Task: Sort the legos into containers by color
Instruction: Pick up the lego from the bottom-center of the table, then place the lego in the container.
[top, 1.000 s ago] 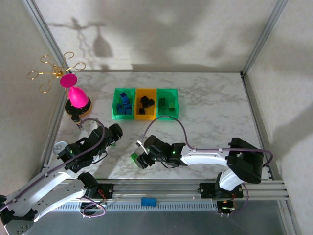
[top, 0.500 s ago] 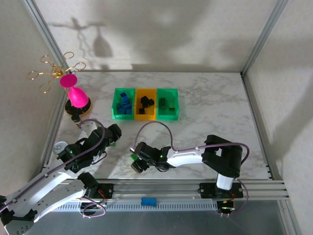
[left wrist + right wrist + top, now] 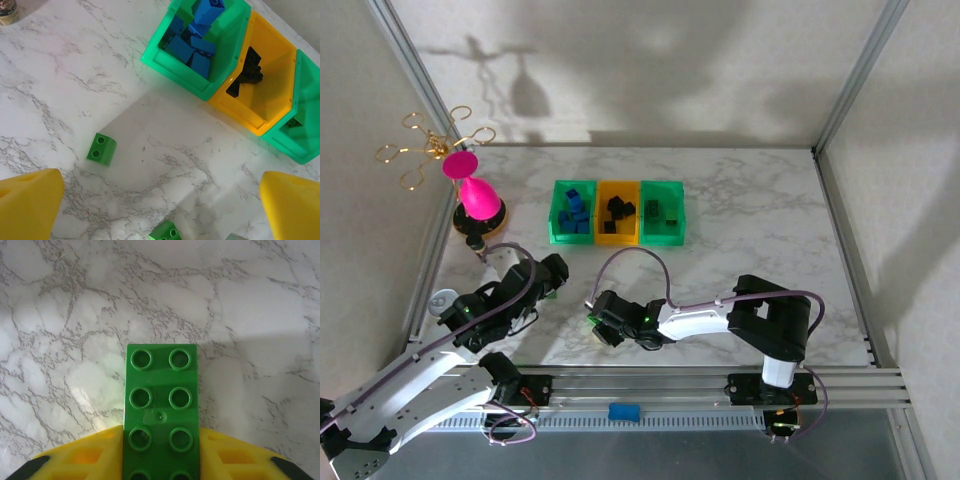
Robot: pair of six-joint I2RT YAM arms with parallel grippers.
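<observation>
From above, the right gripper (image 3: 603,328) rests low on the table (image 3: 750,250), apart from the bins (image 3: 618,238). At the left wrist, the left gripper (image 3: 160,210) gapes wide, a small green brick (image 3: 101,149) ahead. At the right wrist, fingers (image 3: 75,460) clamp a green plate (image 3: 160,410).

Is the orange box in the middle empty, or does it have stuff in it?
Not empty. The orange box has a few black bricks lying inside it, and part of its bottom is bare.

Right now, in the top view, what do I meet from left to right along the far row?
pink goblet, left green bin with blue bricks, orange bin with black bricks, right green bin with green bricks
</observation>
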